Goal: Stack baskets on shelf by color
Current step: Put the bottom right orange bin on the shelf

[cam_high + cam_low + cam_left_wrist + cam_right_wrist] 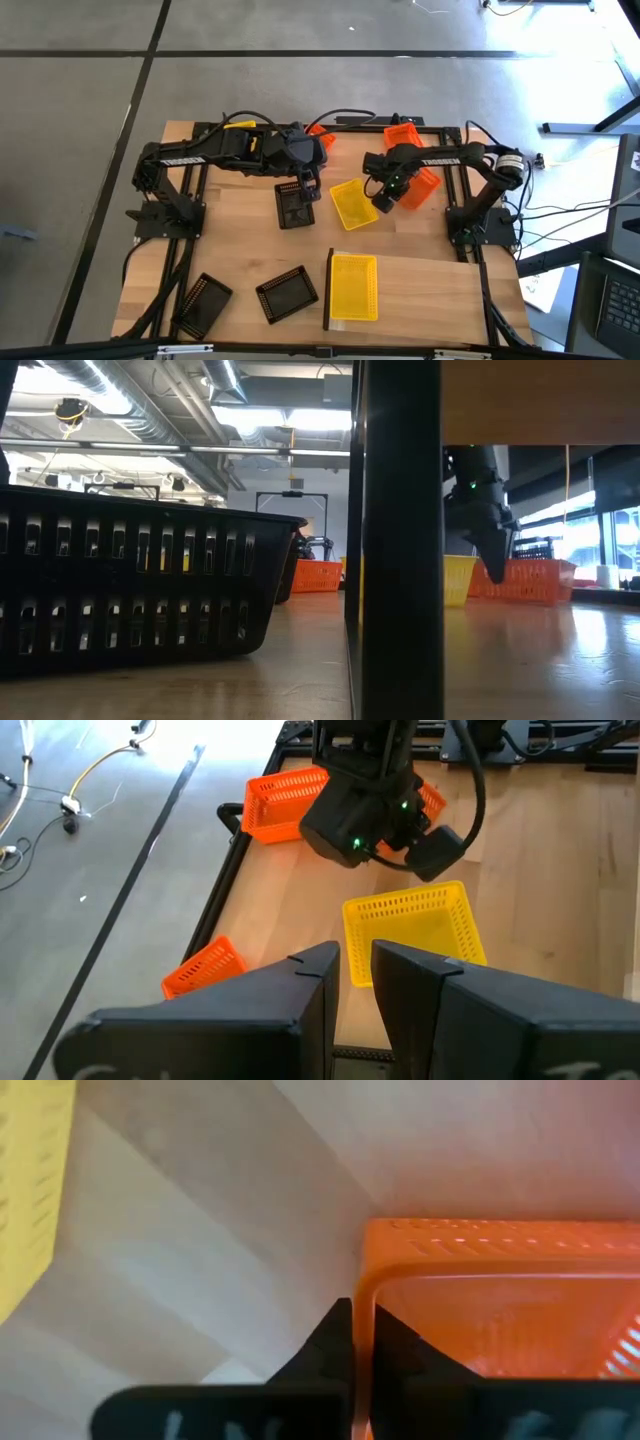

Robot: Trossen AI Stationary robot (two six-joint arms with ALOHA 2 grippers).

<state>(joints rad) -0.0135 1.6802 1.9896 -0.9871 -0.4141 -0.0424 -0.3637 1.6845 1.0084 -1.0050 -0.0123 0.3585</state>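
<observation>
I'm at the pick-up step — my right gripper (352,1342) has its fingers pinched tight on the near wall of an orange basket (500,1295), which sits on the table just beside a loose yellow basket (352,203). Next that gripper opens again. The left gripper (355,985) hovers nearby — fingers slightly parted, empty.

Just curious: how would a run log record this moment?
right end effector: shut on orange plastic mesh basket wall | left end effector: open, empty
</observation>
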